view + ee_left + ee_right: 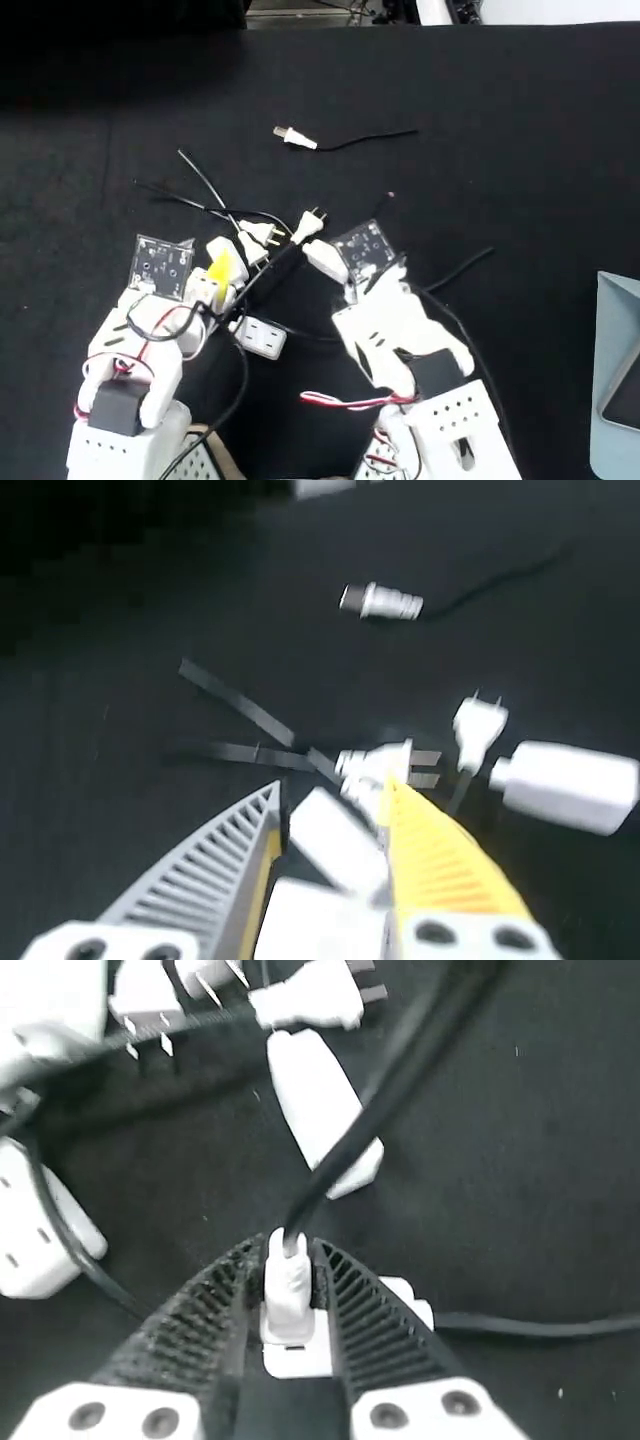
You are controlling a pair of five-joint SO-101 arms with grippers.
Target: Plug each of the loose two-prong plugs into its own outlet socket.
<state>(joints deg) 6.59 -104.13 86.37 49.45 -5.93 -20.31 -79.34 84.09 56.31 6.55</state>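
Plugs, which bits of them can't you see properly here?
1. Right wrist view: the prongs of the plug held by the right gripper are hidden inside its grip.
2. Left wrist view: the white piece at the left gripper is too blurred to name.
3. High view: the grey thing is cut off by the picture's edge.

Black table (520, 120) w/ loose plug (293, 137), outlet block (262, 337).

1 plug (293, 137) lies far beyond the outlet block (262, 337).
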